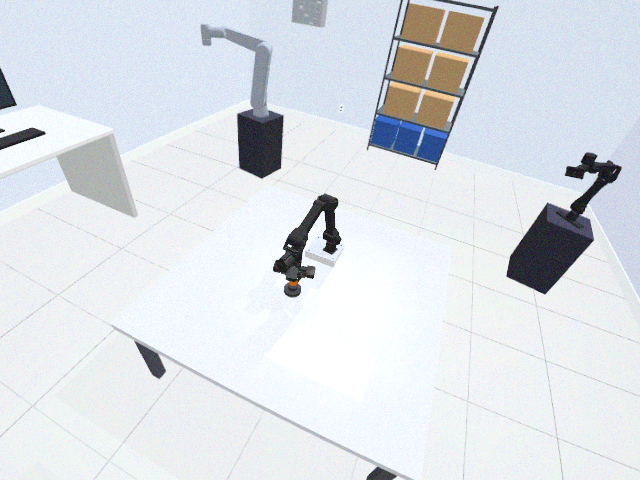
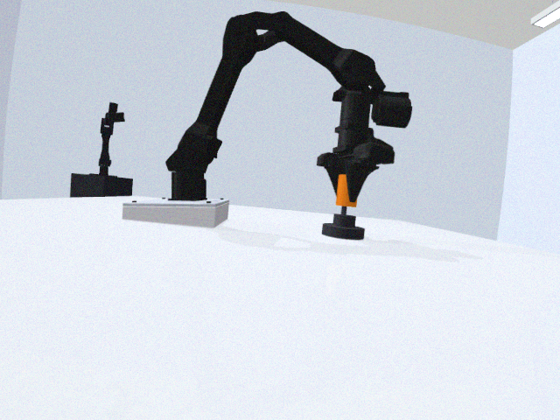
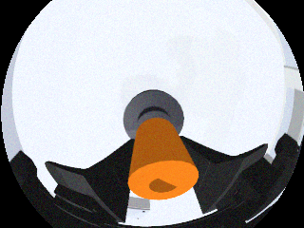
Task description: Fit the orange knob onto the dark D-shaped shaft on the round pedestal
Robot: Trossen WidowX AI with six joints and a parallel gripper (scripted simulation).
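Note:
The orange knob (image 1: 293, 282) (image 2: 343, 192) (image 3: 159, 147) is upright between the fingers. My gripper (image 2: 347, 194) (image 3: 156, 142) is shut on it from both sides. The dark round pedestal (image 1: 292, 291) (image 2: 342, 231) (image 3: 134, 110) stands on the table directly below the knob. In the exterior view a short piece of the thin dark shaft (image 2: 343, 210) shows between the knob's lower rim and the pedestal's upper step, so the knob is above the pedestal, not resting on it. The shaft's top is hidden by the knob, and its flat side cannot be seen. The wrist view shows a D-shaped recess in the knob's near end.
The arm's light base plate (image 1: 324, 251) (image 2: 174, 213) stands on the white table (image 1: 217, 330) behind the pedestal. Off the table are a shelf rack with boxes, a desk at the left, and two other arms on dark stands (image 1: 260, 147) (image 1: 547, 253).

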